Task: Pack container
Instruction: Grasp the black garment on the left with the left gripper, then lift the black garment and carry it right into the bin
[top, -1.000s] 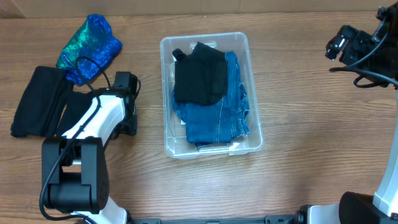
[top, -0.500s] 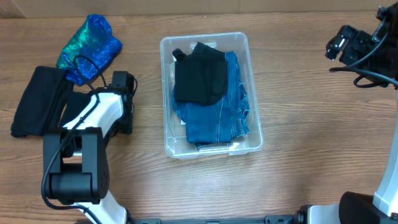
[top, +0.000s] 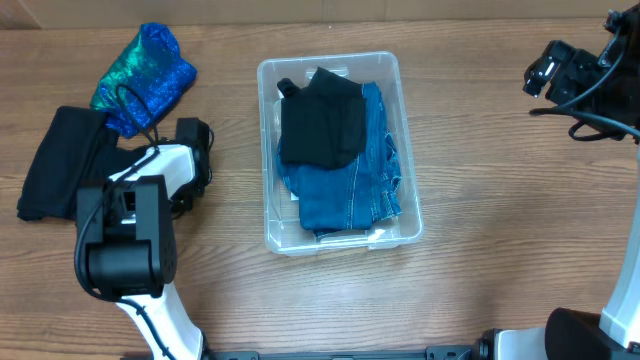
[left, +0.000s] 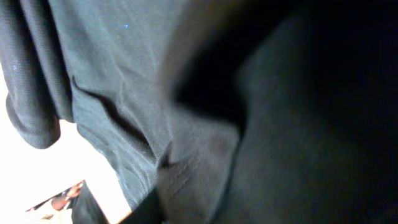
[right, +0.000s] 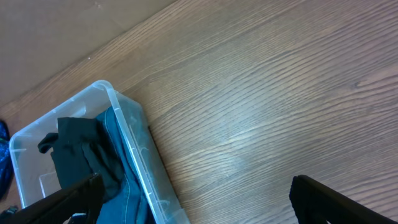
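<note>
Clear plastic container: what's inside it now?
A folded blue denim garment fills the clear rectangular plastic container; a black cloth garment lies on top of it at the far end. Anything beneath the denim, and most of the container floor, is covered.

- Clear rectangular plastic container (top: 330, 57): smooth, glossy, see-through walls.
- Blue denim garment (top: 350, 195): coarse woven cloth, matt, with pale stitched seams.
- Black cloth garment (top: 322, 125): soft, matt.
- Blue-green shimmering fabric bundle (top: 148, 70): glossy and glinting (sequins or foil, cannot tell).
- Black folded cloth (top: 55, 170): matt, with a fine knit texture and soft creases in the left wrist view.
- Brown wood-grain table (top: 500, 220): smooth, with a faint sheen.
- White arm shell (top: 165, 170): glossy plastic.
</note>
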